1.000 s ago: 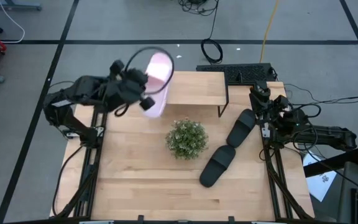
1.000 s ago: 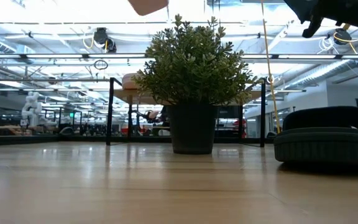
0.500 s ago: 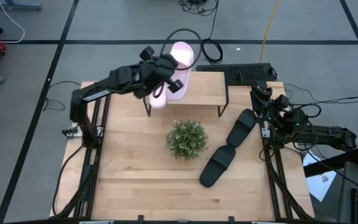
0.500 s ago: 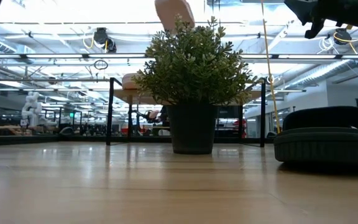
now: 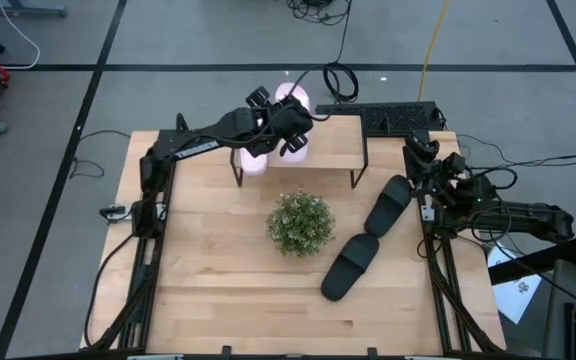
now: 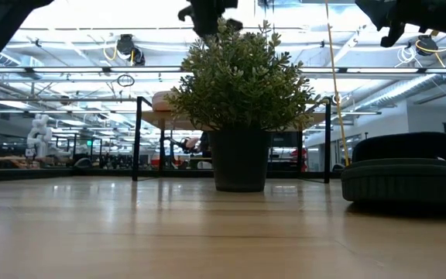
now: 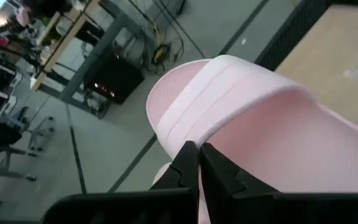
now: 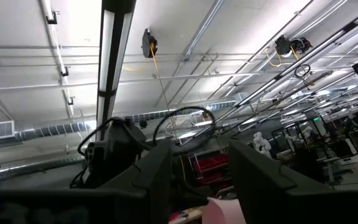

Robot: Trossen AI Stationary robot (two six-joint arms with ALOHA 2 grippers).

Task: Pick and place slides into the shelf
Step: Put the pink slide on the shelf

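The left gripper (image 5: 290, 128), fingers clamped on the strap of a pink slide (image 7: 272, 124), has been carried further right and is now held over the shelf (image 5: 330, 148). A second pink slide (image 5: 252, 163) is seen at the shelf's left end. Two black slides (image 5: 368, 240) lie unmoved right of the plant (image 5: 300, 222). The right gripper (image 5: 417, 152) stays parked, fingers apart.

a robotics lab: exposed ceiling ducts (image 8: 48, 127), strip lights (image 8: 114, 56), workbenches (image 7: 67, 37), taped concrete floor (image 5: 48, 150).
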